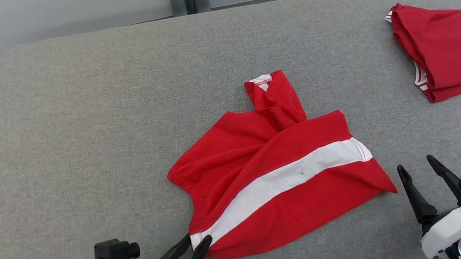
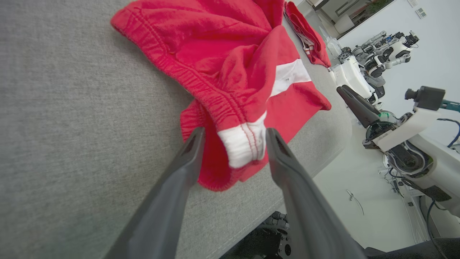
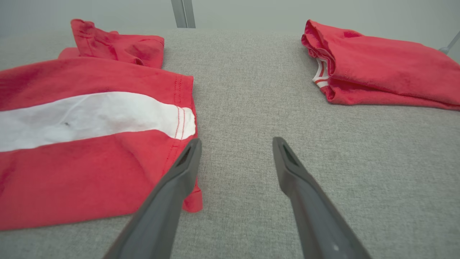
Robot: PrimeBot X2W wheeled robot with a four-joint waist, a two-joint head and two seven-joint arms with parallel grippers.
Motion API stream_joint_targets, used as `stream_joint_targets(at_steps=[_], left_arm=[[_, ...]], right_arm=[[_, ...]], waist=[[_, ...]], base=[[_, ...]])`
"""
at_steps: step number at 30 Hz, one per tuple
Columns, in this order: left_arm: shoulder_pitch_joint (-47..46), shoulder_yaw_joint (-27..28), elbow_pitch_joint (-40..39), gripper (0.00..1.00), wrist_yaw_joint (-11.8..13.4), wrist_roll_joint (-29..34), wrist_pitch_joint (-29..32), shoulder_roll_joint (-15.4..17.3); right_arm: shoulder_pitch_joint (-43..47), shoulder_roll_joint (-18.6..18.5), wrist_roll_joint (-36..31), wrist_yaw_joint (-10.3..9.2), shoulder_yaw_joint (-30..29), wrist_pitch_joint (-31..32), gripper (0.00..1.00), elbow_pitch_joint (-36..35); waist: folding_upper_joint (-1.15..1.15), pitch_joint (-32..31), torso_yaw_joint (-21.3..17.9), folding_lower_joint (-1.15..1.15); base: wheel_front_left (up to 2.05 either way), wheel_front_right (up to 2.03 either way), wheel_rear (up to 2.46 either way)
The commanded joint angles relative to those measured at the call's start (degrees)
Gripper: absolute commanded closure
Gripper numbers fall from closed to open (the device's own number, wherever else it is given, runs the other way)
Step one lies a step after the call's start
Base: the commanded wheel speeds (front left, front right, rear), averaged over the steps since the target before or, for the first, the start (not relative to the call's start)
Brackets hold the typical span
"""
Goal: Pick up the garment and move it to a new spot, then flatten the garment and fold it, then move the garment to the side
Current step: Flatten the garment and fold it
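Red garment (image 1: 277, 175) with white stripe lies rumpled mid-worktop (image 1: 85, 118), one part bunched toward far edge. Head view: left gripper (image 1: 198, 238) at garment's near-left corner, right gripper (image 1: 415, 163) just beside its right corner, second red garment (image 1: 447, 53) folded at far right. Left wrist view adds: jaws apart, white stripe end between them, not clamped; other robots (image 2: 381, 54) beyond worktop edge. Right wrist view: jaws wide over bare worktop, one finger overlapping garment's hem corner.

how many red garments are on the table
2. The striped garment lies crumpled in the middle; the folded garment sits at the far right, partly cut off. None seems hidden.
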Motion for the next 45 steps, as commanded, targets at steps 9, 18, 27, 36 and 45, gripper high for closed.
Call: stream_joint_targets(at_steps=[9,18,27,36,45], left_arm=[[-2.56,-1.68,1.01,1.0,-0.14,-2.01,0.47,1.91],[-2.57,-1.11,1.11,1.0,-0.14,-0.81,-0.79,4.13],[-4.62,-1.67,1.55,1.0,-0.14,0.17,-1.04,3.16],[-6.03,-2.61,2.42,1.0,-0.15,0.62,-2.22,2.42],[-7.55,-3.01,2.28,1.0,-0.15,1.49,-3.45,3.03]], right_arm=[[-1.58,-0.42,1.84,-0.11,0.93,-0.11,0.0,-1.27],[-8.46,-4.67,22.3,-0.11,12.22,4.89,0.0,-2.29],[-14.07,-12.28,38.3,-0.11,21.75,14.16,0.15,-1.99],[-15.41,-14.71,43.98,-0.11,26.81,13.22,0.88,-1.39],[-18.19,-16.32,45.54,-0.11,30.79,9.02,1.0,-2.01]], waist=[[0.0,0.74,-0.25,0.0],[0.0,1.05,0.58,0.0],[0.0,1.88,3.41,0.0],[0.0,3.15,4.63,0.0],[0.0,3.48,4.52,0.0]], base=[[0.0,0.0,0.0],[0.0,0.0,0.0],[0.0,0.0,0.0],[0.0,0.0,0.0],[0.0,0.0,0.0]])
